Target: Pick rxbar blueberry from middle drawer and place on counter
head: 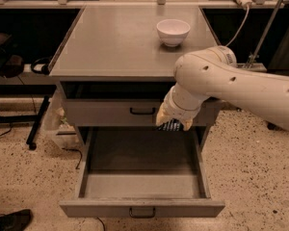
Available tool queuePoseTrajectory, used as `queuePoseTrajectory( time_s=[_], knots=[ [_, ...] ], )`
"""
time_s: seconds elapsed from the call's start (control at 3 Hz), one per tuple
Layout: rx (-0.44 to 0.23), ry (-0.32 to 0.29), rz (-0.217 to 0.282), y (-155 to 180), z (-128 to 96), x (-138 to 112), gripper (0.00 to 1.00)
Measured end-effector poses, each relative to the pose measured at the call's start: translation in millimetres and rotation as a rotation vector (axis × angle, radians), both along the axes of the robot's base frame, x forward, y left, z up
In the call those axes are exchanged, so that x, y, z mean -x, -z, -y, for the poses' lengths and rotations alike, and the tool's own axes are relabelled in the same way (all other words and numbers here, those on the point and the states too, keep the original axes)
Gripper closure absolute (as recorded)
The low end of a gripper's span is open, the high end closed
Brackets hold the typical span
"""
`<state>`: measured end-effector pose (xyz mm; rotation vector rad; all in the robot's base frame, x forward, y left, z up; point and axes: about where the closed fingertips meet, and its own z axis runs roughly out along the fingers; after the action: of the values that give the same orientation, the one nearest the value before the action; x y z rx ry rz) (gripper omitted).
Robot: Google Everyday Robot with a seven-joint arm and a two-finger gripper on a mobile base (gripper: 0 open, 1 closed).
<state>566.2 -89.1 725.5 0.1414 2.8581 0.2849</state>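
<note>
My gripper hangs from the white arm above the right rear of the open middle drawer, in front of the closed upper drawer front. It is shut on the rxbar blueberry, a dark wrapper showing between the yellowish fingers. The bar is lifted clear of the drawer, well below the level of the counter. The drawer's inside shows nothing else.
A white bowl stands on the counter at the back right. A plastic bag and cables lie on the floor to the left of the cabinet. A dark shoe is at the bottom left.
</note>
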Motion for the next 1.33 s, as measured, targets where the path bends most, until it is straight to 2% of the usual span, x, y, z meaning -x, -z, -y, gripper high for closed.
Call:
queuePoseTrajectory(
  time_s=[0.33, 0.67, 1.0, 1.33],
  knots=[
    [-0.002, 0.003, 0.008, -3, 3, -2, 1.0],
    [-0.021, 0.011, 0.117, -44, 3, -19, 1.0],
    [-0.053, 0.011, 0.25, -97, -3, -43, 1.0],
    [-0.079, -0.012, 0.336, -137, -19, -64, 1.0]
  ],
)
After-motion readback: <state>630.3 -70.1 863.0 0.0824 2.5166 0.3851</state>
